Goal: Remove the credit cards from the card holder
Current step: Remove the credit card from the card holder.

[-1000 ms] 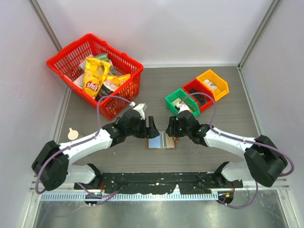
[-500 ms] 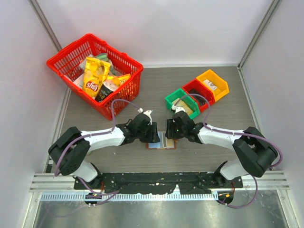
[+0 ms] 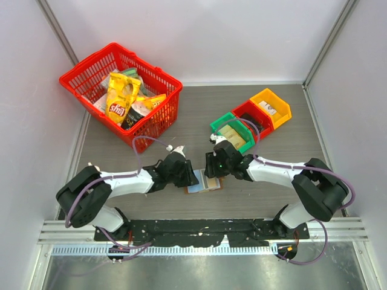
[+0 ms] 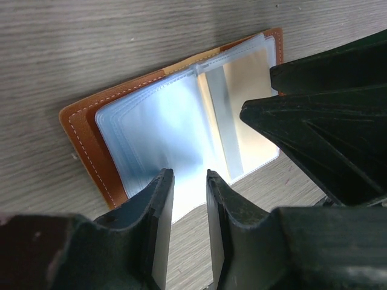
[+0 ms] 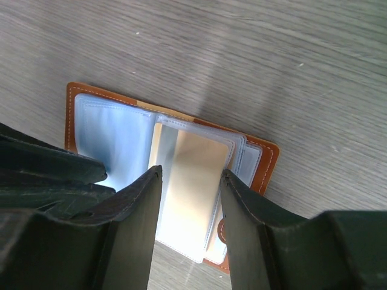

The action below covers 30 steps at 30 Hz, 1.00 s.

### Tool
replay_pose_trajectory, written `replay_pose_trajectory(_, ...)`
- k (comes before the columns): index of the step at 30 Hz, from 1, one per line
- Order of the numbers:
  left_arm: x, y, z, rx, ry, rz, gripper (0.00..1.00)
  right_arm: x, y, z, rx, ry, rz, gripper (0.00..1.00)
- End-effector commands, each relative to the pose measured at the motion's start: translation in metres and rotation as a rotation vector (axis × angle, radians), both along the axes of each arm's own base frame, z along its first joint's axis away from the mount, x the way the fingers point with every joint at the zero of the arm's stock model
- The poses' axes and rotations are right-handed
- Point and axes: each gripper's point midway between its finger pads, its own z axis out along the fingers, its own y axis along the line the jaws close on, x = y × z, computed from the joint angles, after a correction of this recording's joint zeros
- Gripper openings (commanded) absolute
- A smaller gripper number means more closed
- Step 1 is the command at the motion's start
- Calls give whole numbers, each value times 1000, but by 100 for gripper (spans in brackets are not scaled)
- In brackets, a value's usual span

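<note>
**Position.** The card holder (image 3: 202, 183) lies open and flat at the centre of the bench (image 3: 277, 145), between the two arms. Its clear sleeves are fanned upward. One tan credit card (image 5: 192, 158) shows inside a sleeve right of the spine. Whether other sleeves are loaded cannot be told.

**Pincers.** The left pincer (image 4: 184, 187) stands at the lower edge of the left-hand sleeves, its fingers drawn close with a slim gap and nothing visibly pinched. The right pincer (image 5: 190, 174) is spread, one finger on either side of the tan card.

**Risks.**
- The card sits behind glossy plastic, so fingers closing from above would likely catch sleeve and card together, or slide off.
- The holder is light. If it is not pinned firmly, a pull on the card would probably drag or lift the whole wallet.
- The two pincers work almost touching over one small object, so a collision, or one blocking the other, is plausible.

**Surroundings.** A red basket (image 3: 151, 67) holding yellow snack bags (image 3: 120, 96) stands at upper left. Green (image 3: 219, 128), red (image 3: 242, 109) and orange (image 3: 266, 93) bins sit at upper right. The green bin is near the right arm, and none of them obstructs the holder.
</note>
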Motion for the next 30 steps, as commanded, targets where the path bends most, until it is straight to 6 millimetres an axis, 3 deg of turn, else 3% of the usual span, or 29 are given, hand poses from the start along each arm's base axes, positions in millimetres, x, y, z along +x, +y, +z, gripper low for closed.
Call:
replay_pose_trajectory(1,-10,18,-15,49,34,45,32,-4,33,34,117,-20,77,48)
replay_pose_trajectory(6,-12,19,-13,40,35,51,31,-7,40,53,136,-42,98,48)
replay_pose_trajectory(12,-13,20,-12,35,33,52,31,-15,42,56,109,-32,119,48)
replay_pose_trajectory(19,-14,22,-2,3,22,68,31,-32,66,69,207,-11,219,48)
replay_pose_trajectory(30,-6,64,40,-55,-121,273,40,-45,102,52,302,89,315,50)
